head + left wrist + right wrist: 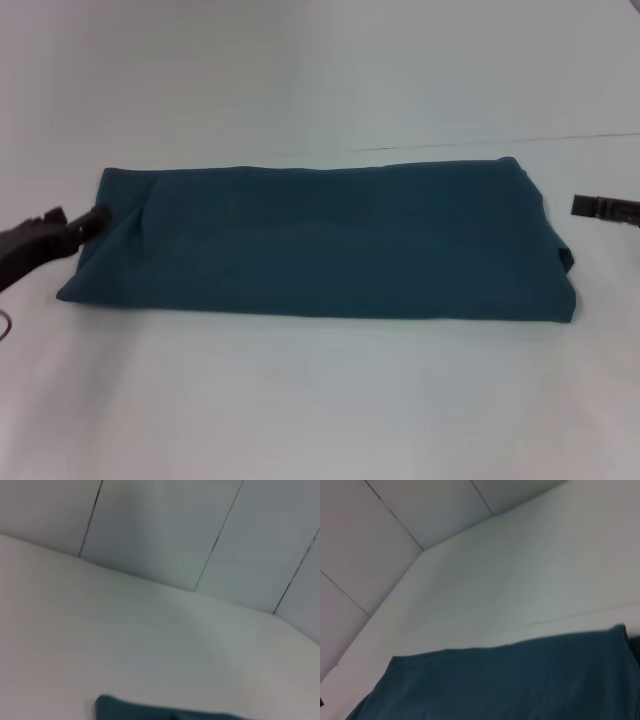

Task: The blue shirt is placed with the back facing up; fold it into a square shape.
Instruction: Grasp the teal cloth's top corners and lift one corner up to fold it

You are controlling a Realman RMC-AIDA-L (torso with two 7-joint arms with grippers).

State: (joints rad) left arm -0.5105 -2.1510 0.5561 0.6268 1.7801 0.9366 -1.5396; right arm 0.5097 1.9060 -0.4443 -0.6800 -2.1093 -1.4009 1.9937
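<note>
Lying across the middle of the white table point(320, 400), the blue shirt point(320, 245) is folded into a long band that runs from the robot's left to its right, plain dark teal side up, with no lettering showing. Its near edge is fairly straight; its far edge runs almost parallel to it. At the right end the layers are stacked thicker and a small fold of cloth sticks out at the corner, while the left end is flatter, with a crease running near the corner.

The left gripper point(97, 218) sits low at the shirt's left end, its dark tip touching or overlapping the cloth edge near the far left corner. Whether its jaws are closed on the fabric or merely beside it I cannot tell, since the fingertips merge with the dark cloth. The left wrist view shows mostly bare table and the panelled wall point(165, 530) behind it, with only a corner of the shirt point(130, 710) at the frame edge.

The right gripper point(605, 208) is at the right edge of the head view, apart from the shirt's right end and level with its far half. Only a dark bar of it is visible, so I cannot tell how its jaws stand. The right wrist view looks over the shirt point(510, 680) spread smooth on the table, with the wall point(395, 525) beyond
</note>
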